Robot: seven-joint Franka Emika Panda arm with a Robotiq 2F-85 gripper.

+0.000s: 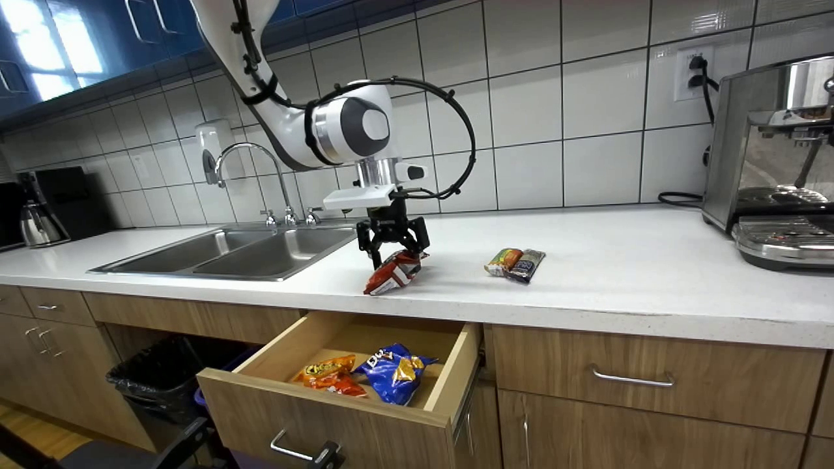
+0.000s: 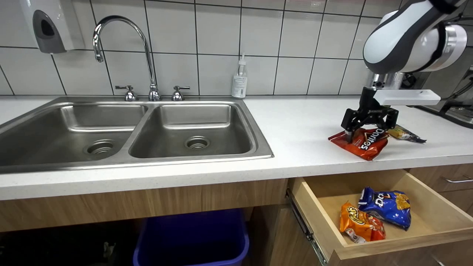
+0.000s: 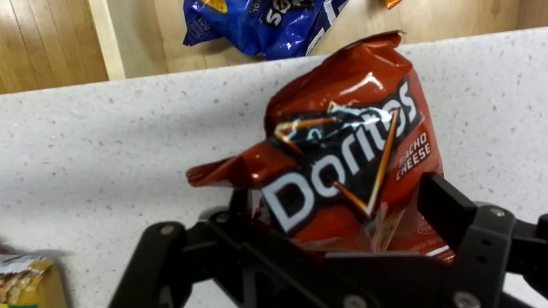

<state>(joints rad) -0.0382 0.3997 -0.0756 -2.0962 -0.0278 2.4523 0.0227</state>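
Gripper (image 3: pixel 335 188) straddles the red Doritos bag (image 3: pixel 342 162), fingers apart; clamping cannot be confirmed. Bag extends from gripper toward front edge of worktop (image 3: pixel 120 137).

In an exterior view, your black two-fingered tool (image 1: pixel 397 256) straddles a tilted red foil bag (image 1: pixel 392 273) on the white worktop (image 1: pixel 619 273), well apart from two small orange and dark packets (image 1: pixel 515 264); below, an open wood-grain drawer (image 1: pixel 365 425) holds a crumpled blue bag (image 1: pixel 397 376) beside an orange bag (image 1: pixel 328 371)
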